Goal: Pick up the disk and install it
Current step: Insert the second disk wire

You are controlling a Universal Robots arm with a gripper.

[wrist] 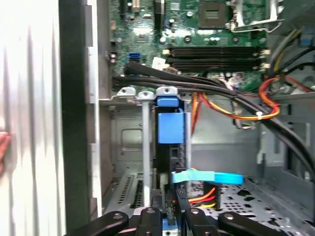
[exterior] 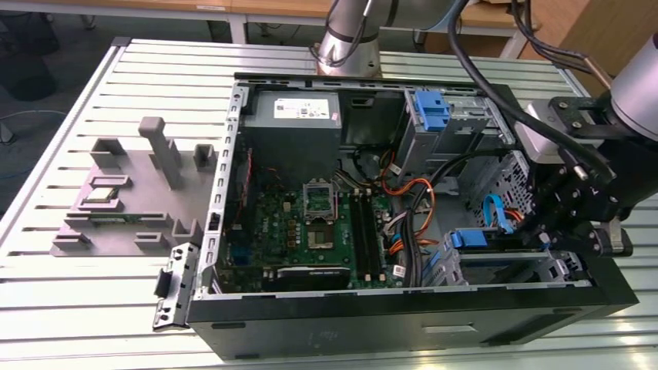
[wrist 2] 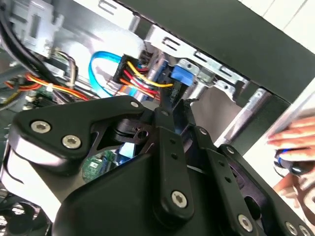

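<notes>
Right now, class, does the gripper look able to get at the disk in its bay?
Probably yes: the gripper sits at the disk end, with a light-blue cable and red-yellow power wires crossing nearby.

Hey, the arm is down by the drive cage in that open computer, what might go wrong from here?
1. Cables crowd the bay: the light blue data cable and red-yellow power wires lie beside the disk, so the end effector might snag them.
2. A person's hand sits near the case's outer wall, risking contact.
</notes>
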